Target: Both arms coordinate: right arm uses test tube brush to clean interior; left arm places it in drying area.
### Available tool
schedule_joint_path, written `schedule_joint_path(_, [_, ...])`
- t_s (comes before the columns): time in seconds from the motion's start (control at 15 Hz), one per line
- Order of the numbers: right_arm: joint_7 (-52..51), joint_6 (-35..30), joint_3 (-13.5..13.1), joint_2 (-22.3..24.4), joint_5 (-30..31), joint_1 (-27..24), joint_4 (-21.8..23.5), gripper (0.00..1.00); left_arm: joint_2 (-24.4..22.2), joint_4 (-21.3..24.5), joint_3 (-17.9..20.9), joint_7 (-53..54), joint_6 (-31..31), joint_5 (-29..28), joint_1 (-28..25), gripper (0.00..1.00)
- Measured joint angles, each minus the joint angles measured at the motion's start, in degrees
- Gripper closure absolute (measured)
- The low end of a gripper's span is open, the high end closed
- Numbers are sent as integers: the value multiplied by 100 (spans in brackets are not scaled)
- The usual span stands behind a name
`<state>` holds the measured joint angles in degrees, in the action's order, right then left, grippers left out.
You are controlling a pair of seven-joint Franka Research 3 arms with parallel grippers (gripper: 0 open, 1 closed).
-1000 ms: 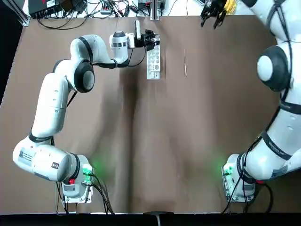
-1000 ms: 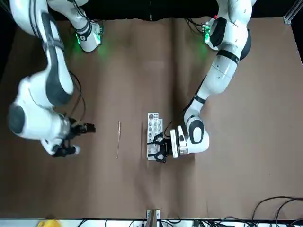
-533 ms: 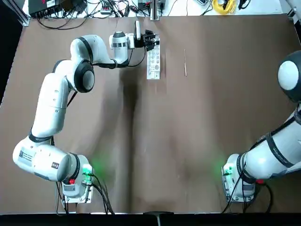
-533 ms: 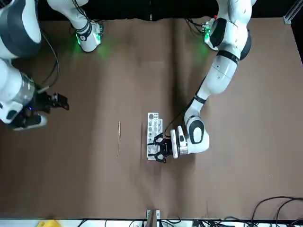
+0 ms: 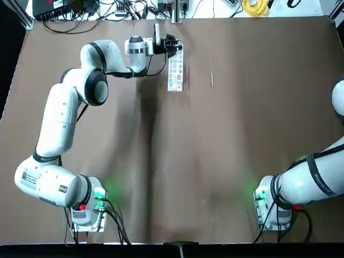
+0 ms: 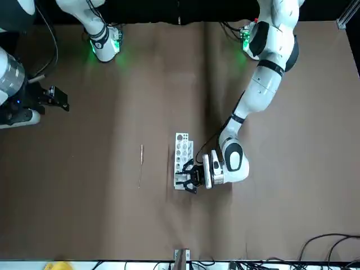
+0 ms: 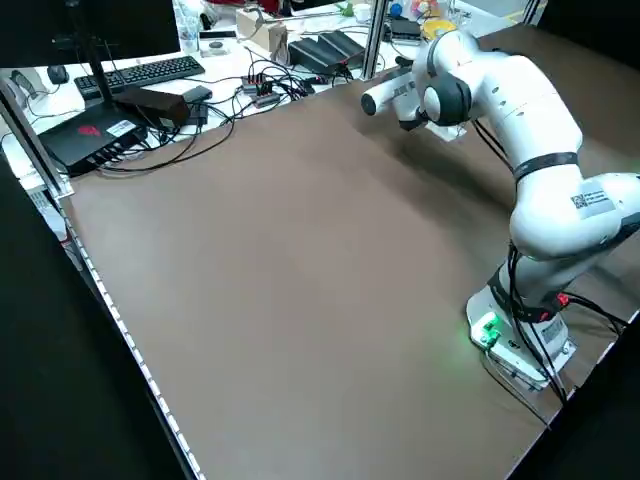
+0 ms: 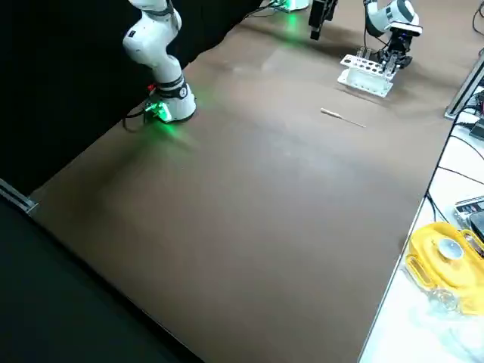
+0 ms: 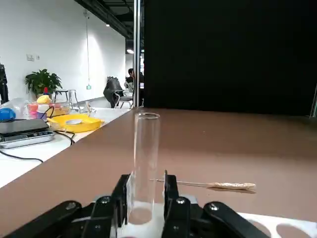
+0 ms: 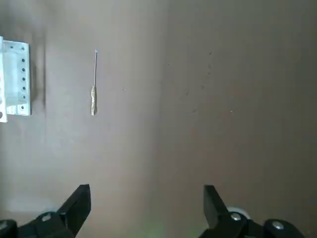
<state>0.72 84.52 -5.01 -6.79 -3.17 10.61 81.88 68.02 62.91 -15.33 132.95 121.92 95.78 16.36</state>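
Two of my left fingers (image 9: 120, 198) are closing around a clear glass test tube (image 9: 143, 163) low on its body; it stands upright with its open mouth up, its base over the white rack (image 5: 176, 67) that serves as my drying area. My left gripper (image 5: 171, 45) sits at the rack's far end, close to the table's far edge, wrist turned sideways so the fingers reach across toward the rack. My left arm (image 5: 62, 118) stretches from its green-lit base near the table's near left corner up the left side and bends in toward the middle of the far edge.

My right gripper (image 10: 143, 203) hangs high above the table's right side with its fingers spread wide and nothing between them. It looks straight down on the brown table (image 5: 215, 150). Far off from it lies the test tube brush (image 5: 212, 71), flat on the table, just to the right of the rack and apart from it, its tan end pointing toward the near edge. My right arm (image 5: 312, 180) rises from its green-lit base near the near right corner.
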Motion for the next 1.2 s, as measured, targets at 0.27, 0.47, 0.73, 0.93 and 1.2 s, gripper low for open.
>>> schedule_joint_path(0.27, [74,543,-3,433,0,-74,714,0,1,-2,3,1,1,0,0,63])
schedule_joint_path(0.47, [275,644,23,707,0,-76,1063,0,1,-3,3,1,1,6,0,58])
schedule_joint_path(0.73, [357,614,33,767,16,-78,1101,0,1,-4,3,2,1,96,9,58])
schedule_joint_path(0.93, [365,617,6,781,14,-163,1056,0,1,-4,3,2,1,99,15,58])
schedule_joint_path(1.2, [363,625,28,794,11,-261,1010,0,1,-4,3,2,1,103,43,59])
